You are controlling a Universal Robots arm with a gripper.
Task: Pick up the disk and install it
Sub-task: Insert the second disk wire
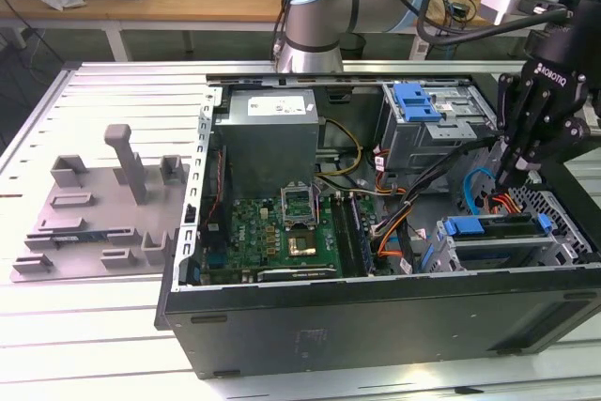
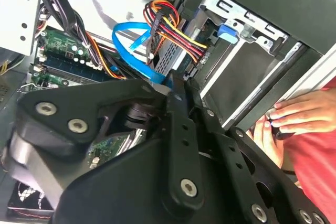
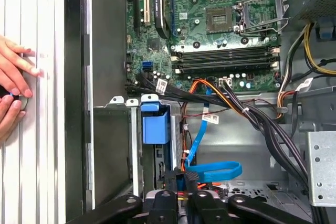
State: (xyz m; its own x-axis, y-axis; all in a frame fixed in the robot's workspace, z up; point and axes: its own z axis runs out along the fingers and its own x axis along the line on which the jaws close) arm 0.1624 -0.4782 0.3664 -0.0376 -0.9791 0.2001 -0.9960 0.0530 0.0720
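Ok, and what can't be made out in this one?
- Disk, exterior view: only its blue frame edge shows; the drive cage hides its label and seating.
- Motherboard, second wrist view: mostly covered by the gripper body.
- Hand, first wrist view: cut off by the picture edge; the small dark thing it touches is unclear.

cables (image 1: 488, 196) crowd drive bay (image 1: 498, 241); gap beside seems tight.
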